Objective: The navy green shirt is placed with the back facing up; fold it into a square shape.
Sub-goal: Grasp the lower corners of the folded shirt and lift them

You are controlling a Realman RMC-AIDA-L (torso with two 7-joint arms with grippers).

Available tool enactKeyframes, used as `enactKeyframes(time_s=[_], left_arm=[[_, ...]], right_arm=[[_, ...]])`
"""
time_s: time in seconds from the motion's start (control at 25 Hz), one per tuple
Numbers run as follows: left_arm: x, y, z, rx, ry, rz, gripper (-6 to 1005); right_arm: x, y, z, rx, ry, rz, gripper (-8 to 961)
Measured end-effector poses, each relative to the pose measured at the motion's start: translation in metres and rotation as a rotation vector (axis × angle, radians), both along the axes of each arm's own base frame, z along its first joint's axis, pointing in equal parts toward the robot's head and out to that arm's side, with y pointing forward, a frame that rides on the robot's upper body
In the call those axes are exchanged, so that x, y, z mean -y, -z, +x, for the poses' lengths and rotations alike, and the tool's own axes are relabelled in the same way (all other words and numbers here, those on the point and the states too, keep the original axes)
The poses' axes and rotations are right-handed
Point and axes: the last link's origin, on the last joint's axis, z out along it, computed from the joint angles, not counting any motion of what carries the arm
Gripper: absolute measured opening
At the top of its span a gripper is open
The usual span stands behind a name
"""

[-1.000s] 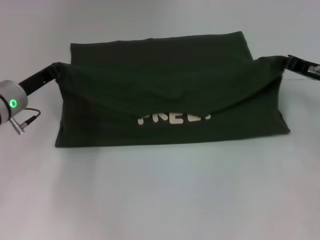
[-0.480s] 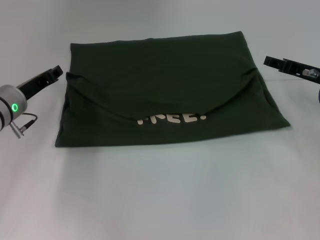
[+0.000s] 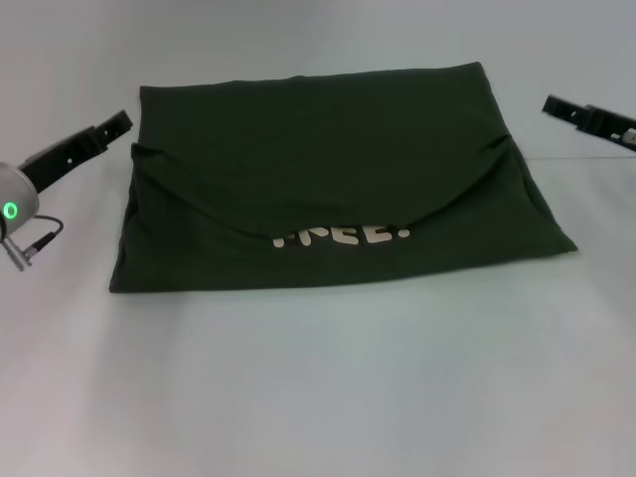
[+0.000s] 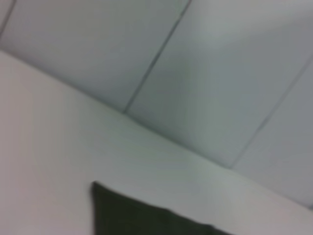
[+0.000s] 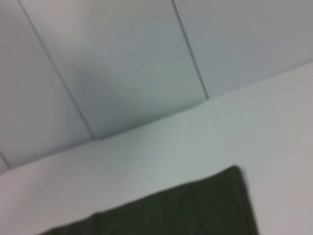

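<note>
The navy green shirt [image 3: 338, 189] lies flat on the white table [image 3: 318, 378], between the two pincers and touching neither. One lengthwise fold looks done: the far half is laid over toward the near edge, its sagging hem leaving a near strip bare. There, pale cream lettering [image 3: 343, 236] peeks out, half covered; it may read "FREE", though I cannot be sure. The shape is a wide rectangle, so a crosswise fold likely remains. Left pincer [image 3: 119, 123] hangs just off the shirt's far-left corner, right pincer [image 3: 553, 104] off the far-right; whether either is apart or together, I cannot tell.
</note>
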Motion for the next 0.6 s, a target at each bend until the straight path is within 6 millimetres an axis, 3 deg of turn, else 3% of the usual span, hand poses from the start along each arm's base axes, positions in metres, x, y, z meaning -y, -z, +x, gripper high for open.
enactKeyframes(time_s=[0.2,0.6], left_arm=[[0.011,-0.010,0.003,0.001,0.110,0.002,769],[0.026,-0.008,0.001,-0.030,0.197,-0.013,822]], right_arm=[[0.008,-0.011,0.006,-0.029,-0.054,0.084,827],[0.031,-0.021,0.011,-0.104,-0.166,0.172,867]])
